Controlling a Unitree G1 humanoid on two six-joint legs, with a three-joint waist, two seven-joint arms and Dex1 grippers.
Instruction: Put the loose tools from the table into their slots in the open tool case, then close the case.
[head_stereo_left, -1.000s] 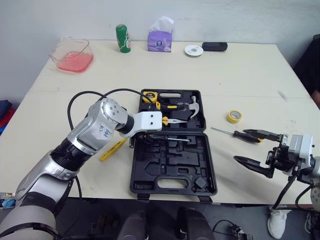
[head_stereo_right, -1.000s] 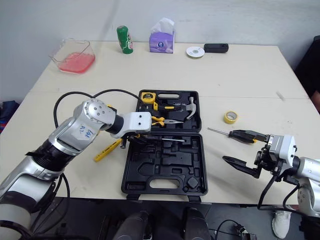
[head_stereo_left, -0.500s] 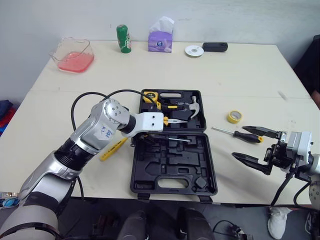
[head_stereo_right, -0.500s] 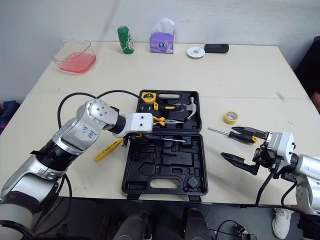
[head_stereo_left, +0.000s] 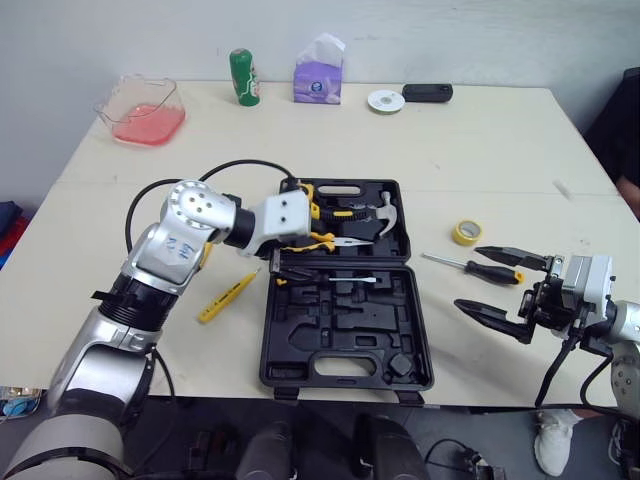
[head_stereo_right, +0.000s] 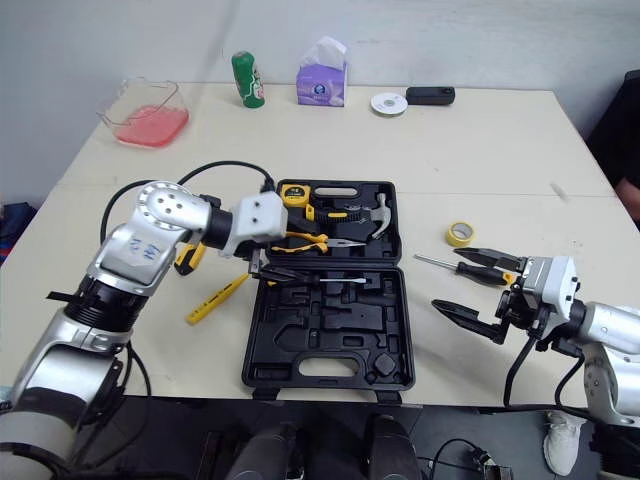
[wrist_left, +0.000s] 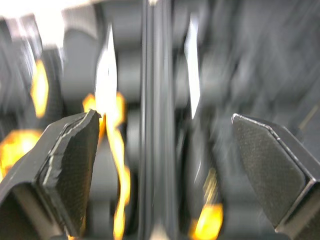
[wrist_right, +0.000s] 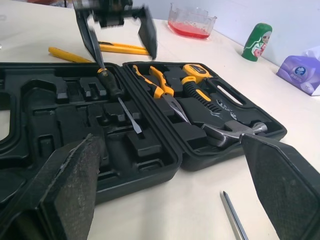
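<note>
Now the right gripper (head_stereo_left: 467, 277) gapes empty near the screwdriver (head_stereo_left: 492, 270): light, stiff, thin shaft probably slippery, so grasp its thick handle; left gripper (wrist_left: 170, 155) likewise open.

**Matt plastic, bright metal**

The tool case (head_stereo_left: 345, 330) is matt black moulded plastic. The hammer (head_stereo_left: 382, 218) head is smooth shiny metal. The tabletop (head_stereo_left: 480, 150) is smooth, pale and matt. The right end effector (wrist_right: 170, 150) has pads (wrist_right: 70, 190) with rough, grainy black faces.
</note>
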